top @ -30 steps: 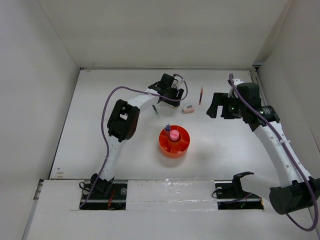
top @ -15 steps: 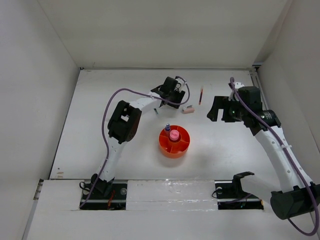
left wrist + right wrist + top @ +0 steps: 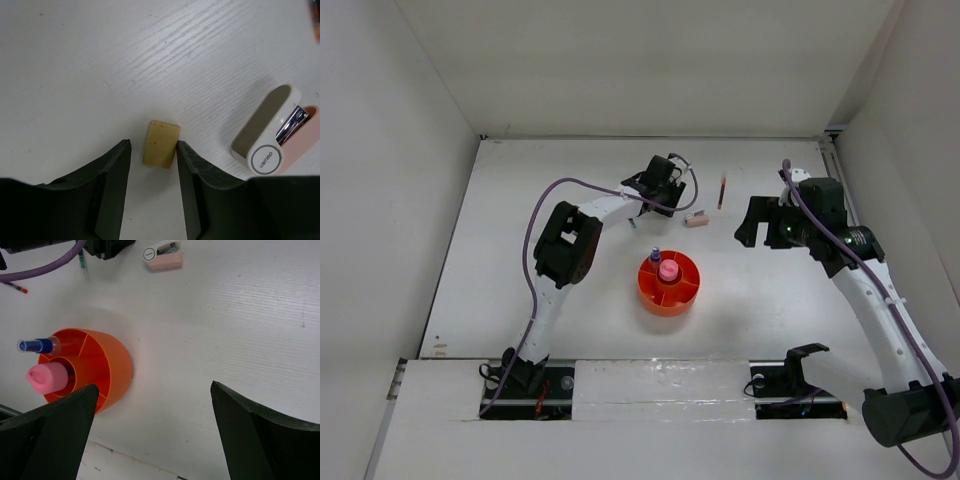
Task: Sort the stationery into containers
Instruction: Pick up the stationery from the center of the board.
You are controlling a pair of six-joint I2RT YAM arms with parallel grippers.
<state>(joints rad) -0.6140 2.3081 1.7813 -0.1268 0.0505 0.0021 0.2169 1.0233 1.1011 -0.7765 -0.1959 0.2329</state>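
My left gripper is low over the far middle of the table. In the left wrist view the left gripper is open, with a tan eraser lying on the table between its fingertips. A pinkish block with a white top lies just to the right, also seen from the top. The orange tray holds a pink tube in its central cup and a blue-capped bottle. My right gripper is wide open and empty. A red pen and a dark pen lie on the table.
In the right wrist view the tray's wall is left of my open right gripper, with bare table below it. White walls enclose the table on three sides.
My left gripper has shifted slightly right and settled around the tan eraser. My right arm has drawn back a little toward the near side, still open.
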